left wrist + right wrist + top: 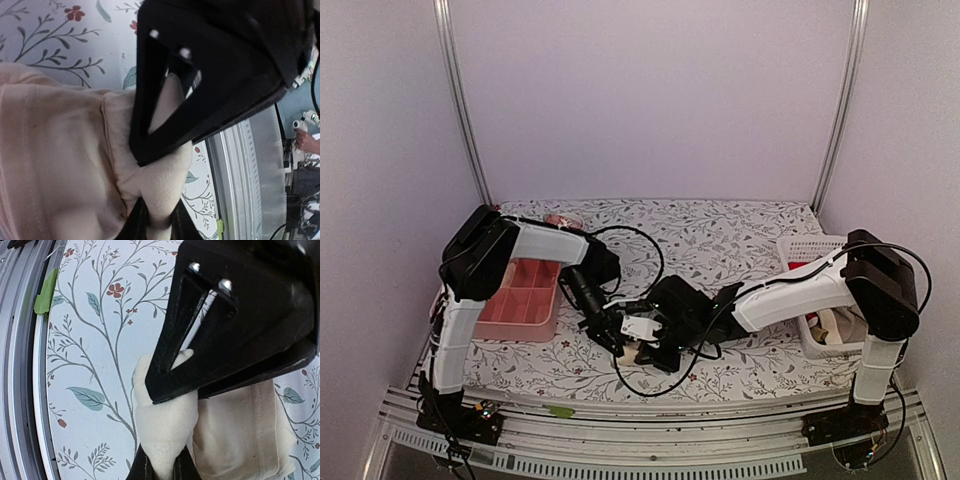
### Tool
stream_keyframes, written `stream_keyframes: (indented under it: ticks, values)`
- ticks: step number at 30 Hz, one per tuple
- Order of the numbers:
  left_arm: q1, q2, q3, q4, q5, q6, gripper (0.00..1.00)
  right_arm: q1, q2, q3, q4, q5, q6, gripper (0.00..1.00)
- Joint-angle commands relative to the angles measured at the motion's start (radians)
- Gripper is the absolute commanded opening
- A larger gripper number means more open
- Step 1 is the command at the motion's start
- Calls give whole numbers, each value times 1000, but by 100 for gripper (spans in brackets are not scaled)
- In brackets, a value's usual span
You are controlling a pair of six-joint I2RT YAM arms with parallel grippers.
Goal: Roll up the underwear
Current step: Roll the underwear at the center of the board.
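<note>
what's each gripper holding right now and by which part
Both hold the cream underwear: the left gripper and right gripper each pinch the bunched fold along its edge.

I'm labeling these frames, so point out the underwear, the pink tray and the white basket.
underwear [60,150], left wrist view, on its flat beige panel.
pink tray [518,329], top external view, on its near wall.
white basket [809,246], top external view, on its far wall.
</note>
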Motion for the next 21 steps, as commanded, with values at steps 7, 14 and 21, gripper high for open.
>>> stream_keyframes:
  ticks: [7, 14, 21]
  values:
    - [159, -409, -111, 343, -37, -176, 96, -77, 44, 14, -39, -298, 173, 0]
    - [275, -797, -337, 709, -167, -374, 96, -190, 113, 61, -43, -527, 302, 0]
    - [276, -1021, -594, 936, -305, -526, 96, -277, 243, 124, -55, -731, 430, 0]
